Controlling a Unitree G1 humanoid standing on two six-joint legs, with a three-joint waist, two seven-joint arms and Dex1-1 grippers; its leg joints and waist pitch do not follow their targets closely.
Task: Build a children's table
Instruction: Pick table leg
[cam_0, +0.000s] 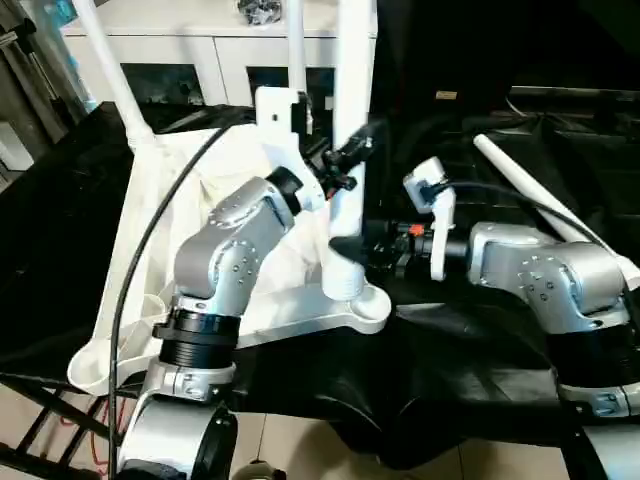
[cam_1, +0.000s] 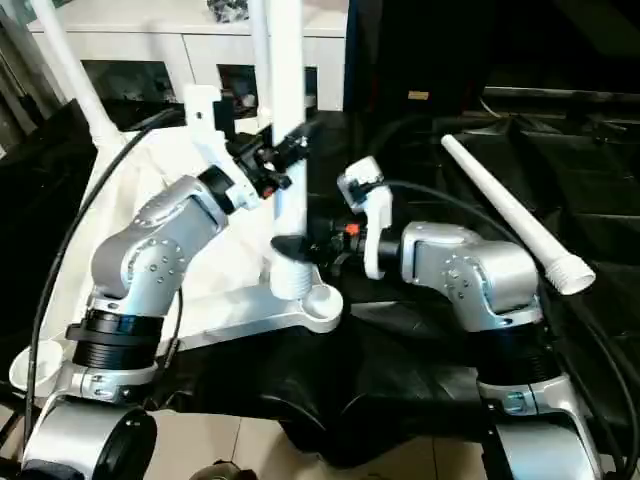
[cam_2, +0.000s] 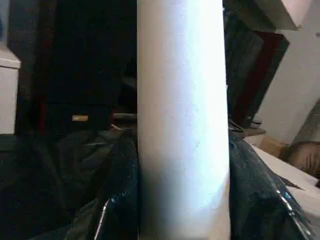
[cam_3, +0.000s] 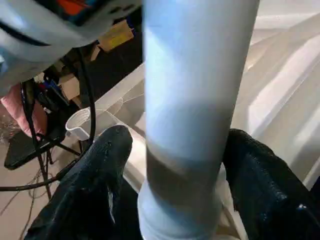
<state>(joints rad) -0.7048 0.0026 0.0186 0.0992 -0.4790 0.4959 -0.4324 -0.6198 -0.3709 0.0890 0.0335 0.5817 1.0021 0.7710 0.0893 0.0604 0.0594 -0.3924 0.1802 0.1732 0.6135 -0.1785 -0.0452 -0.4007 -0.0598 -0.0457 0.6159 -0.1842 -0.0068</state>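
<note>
- White plastic rectangular tabletop (cam_0: 180, 260) lies underside-up at black-draped work table's (cam_0: 60, 250) left edge.
- Left gripper (cam_0: 345, 160) at upright white tapered tube leg (cam_0: 352, 110); finger spread unclear.
- Right gripper (cam_0: 350, 250) partly open around same leg just above near-right corner socket (cam_0: 350, 290).
- Loose white tube leg (cam_1: 510, 215) lies near right edge.

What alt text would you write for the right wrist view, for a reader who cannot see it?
A long white tapered tube leg stands upright between the right gripper's two black fingers, its base held above a rounded corner socket of the white plastic tabletop. The fingers flank its lower end.
</note>
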